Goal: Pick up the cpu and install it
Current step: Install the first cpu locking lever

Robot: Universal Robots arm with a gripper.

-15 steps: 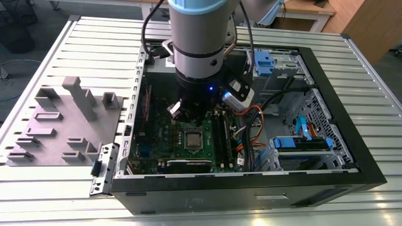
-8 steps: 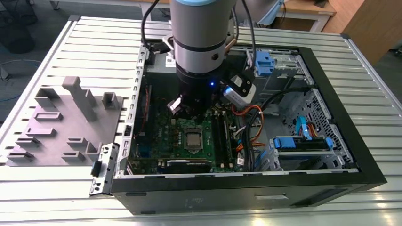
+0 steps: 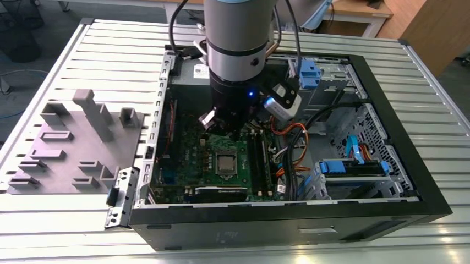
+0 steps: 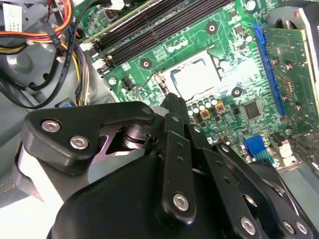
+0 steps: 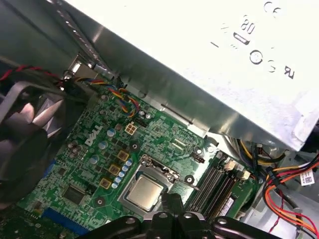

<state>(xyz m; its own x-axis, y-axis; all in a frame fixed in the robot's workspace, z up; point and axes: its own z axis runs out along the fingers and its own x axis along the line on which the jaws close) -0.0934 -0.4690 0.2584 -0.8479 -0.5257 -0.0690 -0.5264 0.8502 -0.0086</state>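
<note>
CPU [image 3: 225,163] is sitting flat in the motherboard socket [image 5: 160,172] inside the open computer case [image 3: 397,137], silver top up; also visible in both wrist views, [image 5: 145,192] and washed out by glare at [image 4: 199,74]. Gripper [image 3: 217,125] hangs over the board inside the case, not touching the chip. In the exterior view the chip lies just below and slightly toward the exterior view's left of the fingertips, so the gripper is above and a bit behind the socket rather than centred on it. In the first wrist view the fingertips [image 5: 173,201] sit just beside the chip's edge, with the socket's metal frame between chip and memory slots [image 5: 212,186]. Fingers look drawn together with nothing between them: no chip in the grasp, and the second wrist view shows the black linkage [image 4: 174,149] folded in, tip pointing at the socket. Chip is square, so no long axis to align; its edges run parallel to the memory slots. My read: the placement is done or nearly so, chip seated, gripper empty close above it. Can't tell whether the socket's retention latch is shut.
</note>
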